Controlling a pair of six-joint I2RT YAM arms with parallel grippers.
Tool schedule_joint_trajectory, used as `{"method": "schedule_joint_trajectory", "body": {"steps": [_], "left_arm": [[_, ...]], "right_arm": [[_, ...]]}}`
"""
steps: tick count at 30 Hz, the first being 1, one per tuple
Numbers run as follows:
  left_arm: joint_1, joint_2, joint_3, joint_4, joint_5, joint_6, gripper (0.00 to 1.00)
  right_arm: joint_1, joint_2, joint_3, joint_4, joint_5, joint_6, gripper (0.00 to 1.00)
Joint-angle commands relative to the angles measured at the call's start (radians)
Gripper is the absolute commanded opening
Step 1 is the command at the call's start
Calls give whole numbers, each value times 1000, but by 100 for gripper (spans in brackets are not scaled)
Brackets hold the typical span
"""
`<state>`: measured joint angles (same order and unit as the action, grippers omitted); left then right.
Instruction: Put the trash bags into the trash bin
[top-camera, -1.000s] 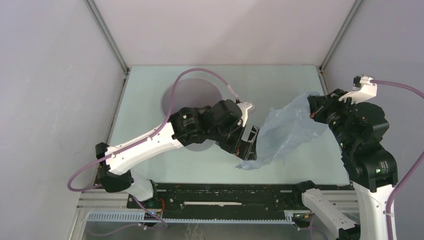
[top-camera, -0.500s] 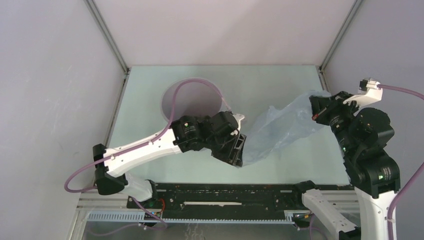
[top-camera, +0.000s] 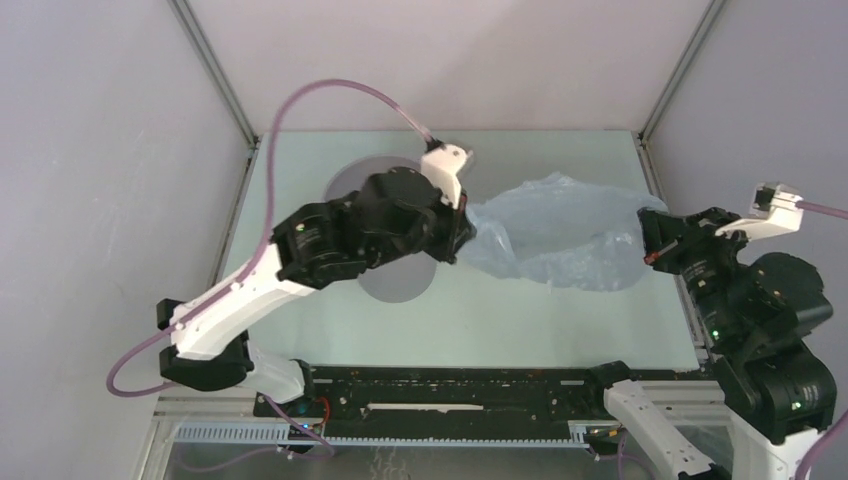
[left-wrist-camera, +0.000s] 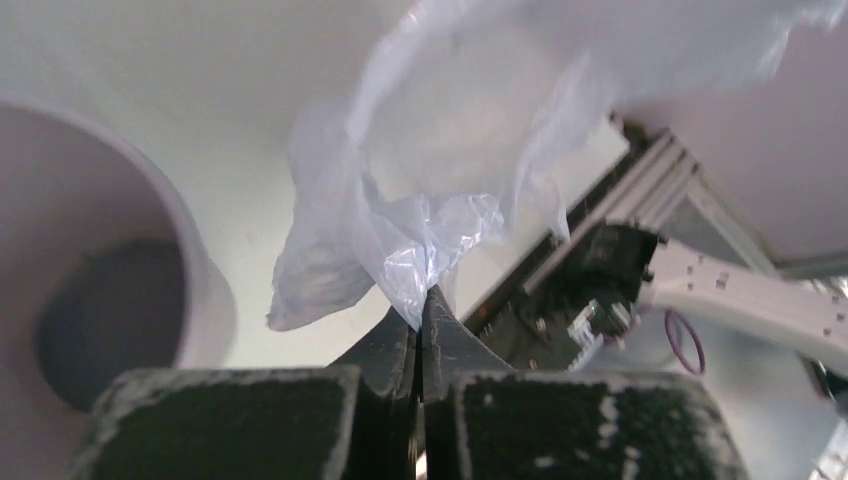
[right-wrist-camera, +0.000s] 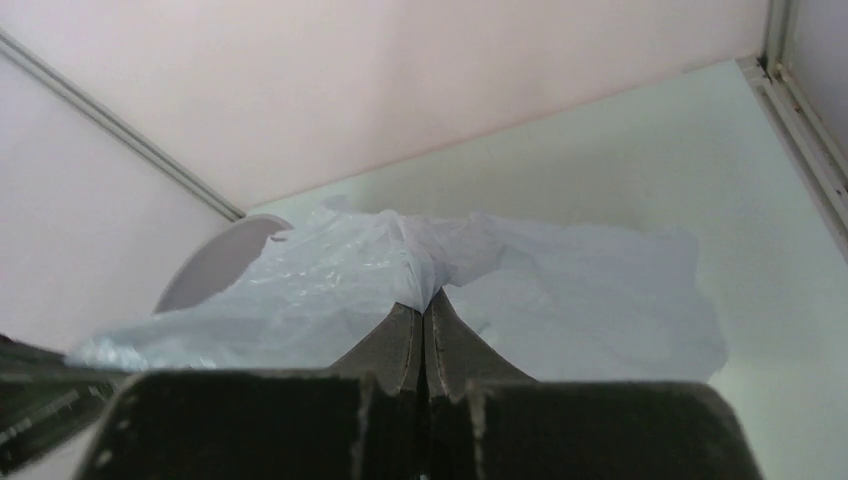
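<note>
Left hand clamped tight on one end of the thin, pale blue, translucent plastic film bag; right hand pinched shut on the opposite end. Wrinkly film is spread between the two hands over the pale green counter. Grey round plastic bin stands just left of the bag, partly under the left arm, with the bag outside it.

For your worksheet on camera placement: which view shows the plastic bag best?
The top view: the bag shows whole, stretched between the left fingers and right fingers. Each wrist view shows only part of the bag, pinched at its fingers.
</note>
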<state>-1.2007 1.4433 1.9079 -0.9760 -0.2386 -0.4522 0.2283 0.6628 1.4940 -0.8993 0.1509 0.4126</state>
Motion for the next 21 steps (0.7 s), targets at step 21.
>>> {"method": "schedule_joint_trajectory", "body": {"steps": [21], "left_arm": [[3,-175,394,470,-317,530,0]], "right_arm": [[91,345,257,816,-653,543,0]]}}
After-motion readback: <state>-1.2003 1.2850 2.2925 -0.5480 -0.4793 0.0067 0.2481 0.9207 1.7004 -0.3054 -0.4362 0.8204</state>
